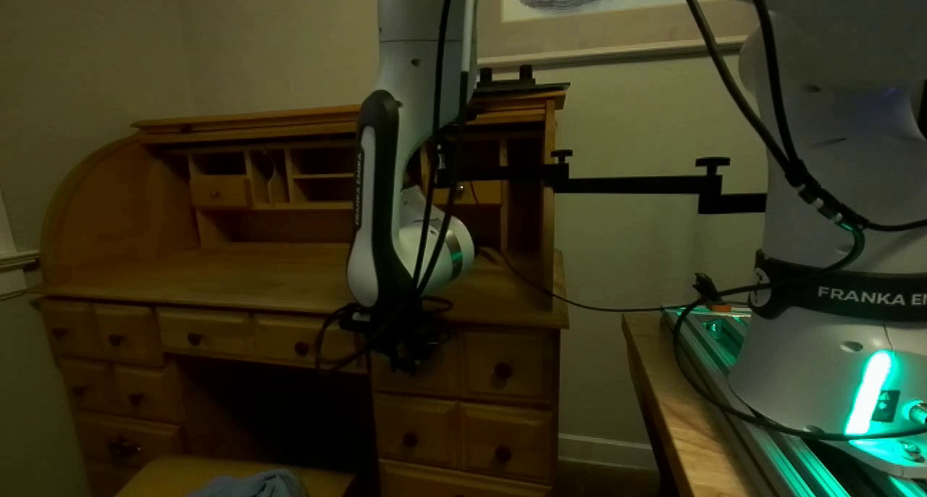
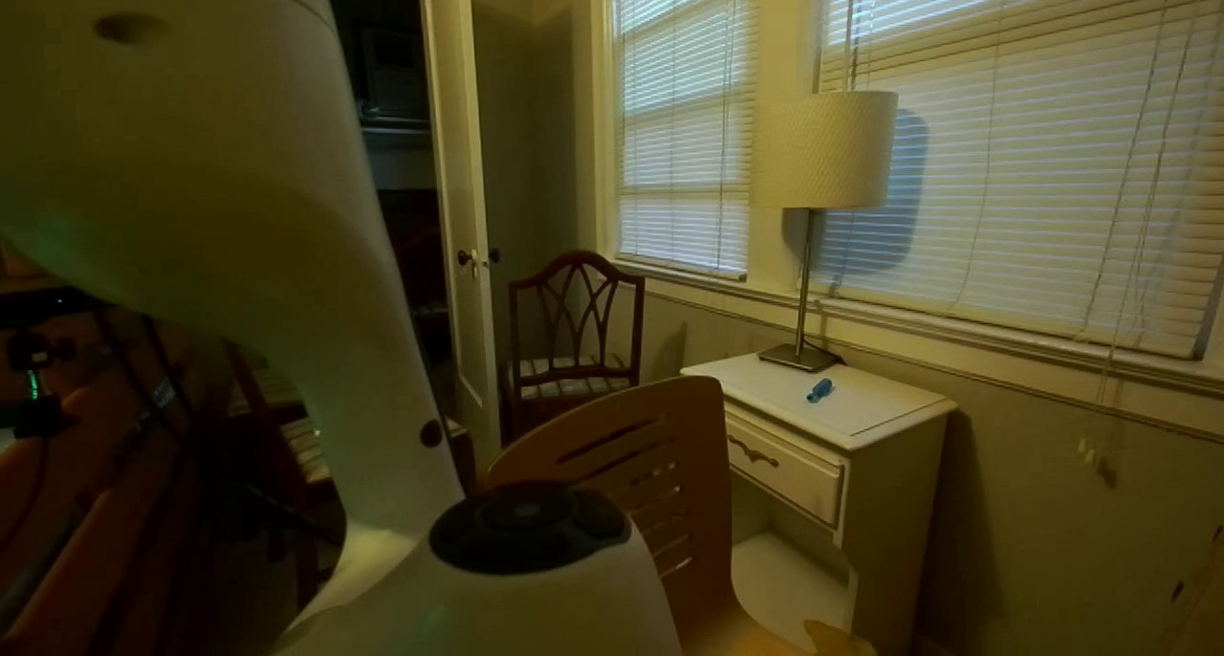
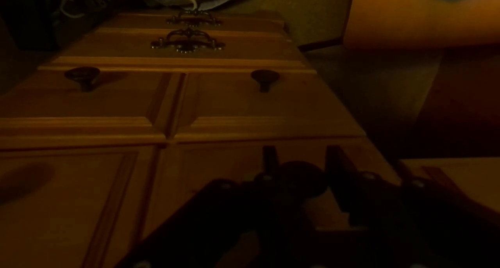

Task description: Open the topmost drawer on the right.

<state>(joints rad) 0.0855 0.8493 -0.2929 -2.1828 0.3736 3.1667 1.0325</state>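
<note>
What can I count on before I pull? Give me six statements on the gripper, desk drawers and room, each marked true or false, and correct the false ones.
1. The gripper has its fingers on either side of a round knob on the topmost drawer on the right. True; whether they touch it is too dark to tell.
2. The topmost drawer on the right stands wide open. False; its front looks flush with the second drawer below it.
3. The second drawer has two round knobs. True.
4. The table lamp stands on a white nightstand. True.
5. The nightstand holds only the lamp. False; a small blue object lies there too.
6. Red light glows at the robot base. False; the lit strip is green.
</note>
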